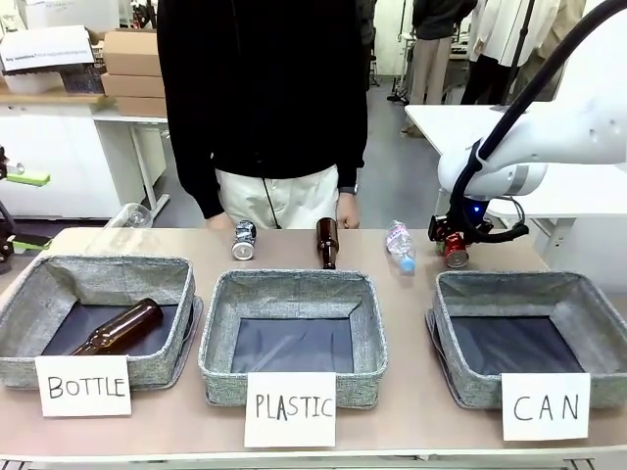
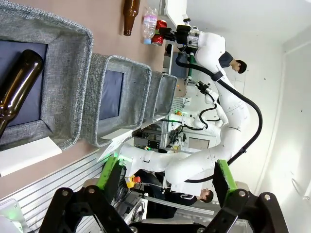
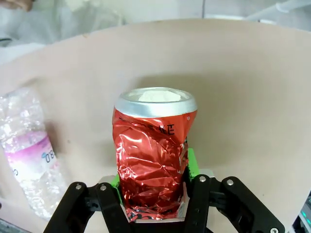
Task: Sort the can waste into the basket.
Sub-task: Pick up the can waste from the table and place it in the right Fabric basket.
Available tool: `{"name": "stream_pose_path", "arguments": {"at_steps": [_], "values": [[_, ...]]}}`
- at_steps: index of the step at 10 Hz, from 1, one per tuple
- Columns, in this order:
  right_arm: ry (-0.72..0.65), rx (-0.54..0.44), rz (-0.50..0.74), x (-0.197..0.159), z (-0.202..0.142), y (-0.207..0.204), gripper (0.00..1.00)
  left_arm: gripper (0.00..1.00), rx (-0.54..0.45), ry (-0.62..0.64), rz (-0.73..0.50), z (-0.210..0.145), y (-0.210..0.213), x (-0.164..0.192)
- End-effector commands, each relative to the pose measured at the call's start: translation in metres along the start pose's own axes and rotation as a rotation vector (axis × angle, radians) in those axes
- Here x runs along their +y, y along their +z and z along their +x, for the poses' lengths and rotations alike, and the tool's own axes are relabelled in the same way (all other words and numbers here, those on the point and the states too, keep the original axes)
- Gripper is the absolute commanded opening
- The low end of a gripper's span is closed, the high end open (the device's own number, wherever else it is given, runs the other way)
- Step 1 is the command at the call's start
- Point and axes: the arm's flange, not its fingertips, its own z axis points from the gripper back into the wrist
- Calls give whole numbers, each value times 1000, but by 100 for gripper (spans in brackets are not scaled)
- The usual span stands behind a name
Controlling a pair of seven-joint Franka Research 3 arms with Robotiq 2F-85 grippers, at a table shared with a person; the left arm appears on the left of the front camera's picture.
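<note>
Right claw (image 3: 153, 191) clamped on the red can (image 3: 154, 145), far right of the desk (image 1: 411, 416), just behind the CAN basket (image 1: 509, 282) | left claw (image 2: 165, 179) spread wide, nothing in it | silver-and-black can (image 1: 243, 240) lying at the far edge, well apart from that basket

The red can (image 3: 153, 145) had its base hidden inside the right tool (image 3: 153, 177) at bottom centre; the left edge cut the plastic bottle (image 3: 29, 160).

The white right arm bends down, its black two-finger hand (image 1: 453, 243) closed around a crushed red metal can (image 3: 153, 160). The left hand (image 2: 165, 179) has its fingers wide apart.
</note>
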Motion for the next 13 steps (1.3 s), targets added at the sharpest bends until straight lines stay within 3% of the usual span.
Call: {"name": "stream_pose_path", "arguments": {"at_steps": [1, 4, 5, 6, 7, 8, 11, 13], "values": [[23, 6, -1, 1, 5, 3, 0, 100, 10, -19, 0, -2, 1, 0], [22, 17, -17, 0, 0, 10, 0, 100, 10, -19, 0, -2, 1, 0], [32, -10, 17, -3, -13, 38, 0, 100, 10, -19, 0, -2, 1, 0], [59, -80, 62, -13, -45, 100, 0, 100, 10, -19, 0, -2, 1, 0], [96, -75, 126, -25, -85, 154, 0, 100, 10, -19, 0, -2, 1, 0], [135, 1, 98, -38, -126, 190, 0, 100, 10, -19, 0, -2, 1, 0], [554, 64, 401, -65, -258, 248, 0, 100, 10, -19, 0, -2, 1, 0], [754, 68, 335, -52, -302, 246, 0, 100, 10, -19, 0, -2, 1, 0]]}}
